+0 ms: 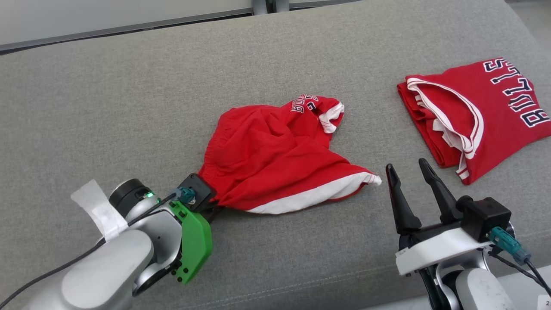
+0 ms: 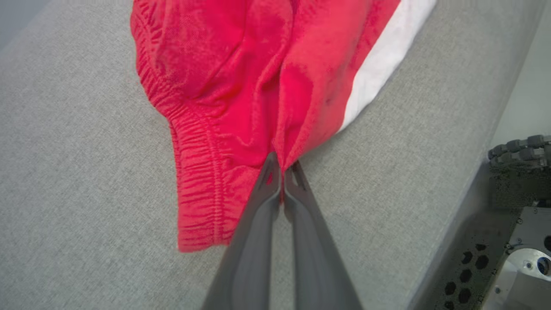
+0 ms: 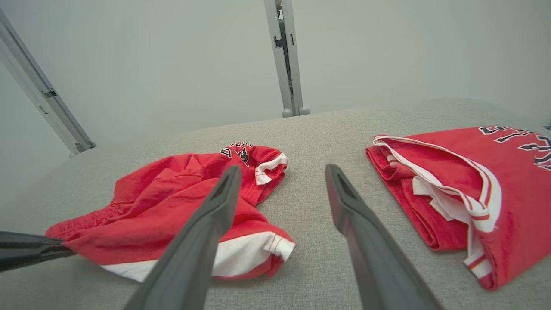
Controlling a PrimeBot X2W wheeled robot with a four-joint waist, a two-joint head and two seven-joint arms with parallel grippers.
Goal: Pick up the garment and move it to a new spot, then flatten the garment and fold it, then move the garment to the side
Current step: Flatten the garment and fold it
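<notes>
We've got the left end effector [image 2: 282, 170] pinched on the shorts [image 1: 275, 159] at the edge, maybe just one layer, ready to lift; right end effector [image 1: 407, 165] hangs open, spare.

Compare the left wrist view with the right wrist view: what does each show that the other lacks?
Left wrist view: the gathered waistband close up, and machine parts at the right. Right wrist view: the folded jersey, the open right pincer, metal posts behind. Both: the red shorts, the left pincer shut on them, the grey cushion.
</notes>
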